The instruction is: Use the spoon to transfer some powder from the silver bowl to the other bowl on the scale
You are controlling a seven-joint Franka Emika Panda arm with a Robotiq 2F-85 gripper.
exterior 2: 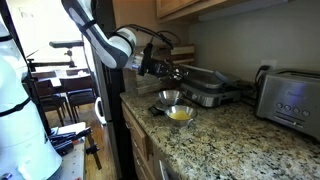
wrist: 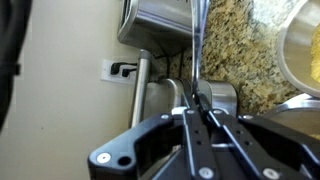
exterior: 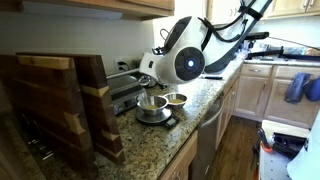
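Note:
The larger metal bowl [exterior: 150,104] stands on the black scale [exterior: 157,121] on the granite counter. The smaller silver bowl [exterior: 176,99] with a yellow-brown interior sits beside it, and its yellowish powder [exterior 2: 181,114] shows in an exterior view. The larger bowl [exterior 2: 169,98] is just behind the smaller one there. My gripper [exterior: 149,75] hangs above the bowls in both exterior views [exterior 2: 166,68]. In the wrist view the gripper [wrist: 197,100] is shut on the thin metal spoon handle [wrist: 196,45]. The spoon's head is out of view.
A silver countertop grill [exterior 2: 205,92] and a steel toaster [exterior 2: 290,100] stand behind the bowls. Wooden cutting boards [exterior: 60,100] stand upright close to the scale. The counter's edge [exterior: 205,105] runs past the bowls. A bowl rim [wrist: 303,50] shows at the wrist view's right edge.

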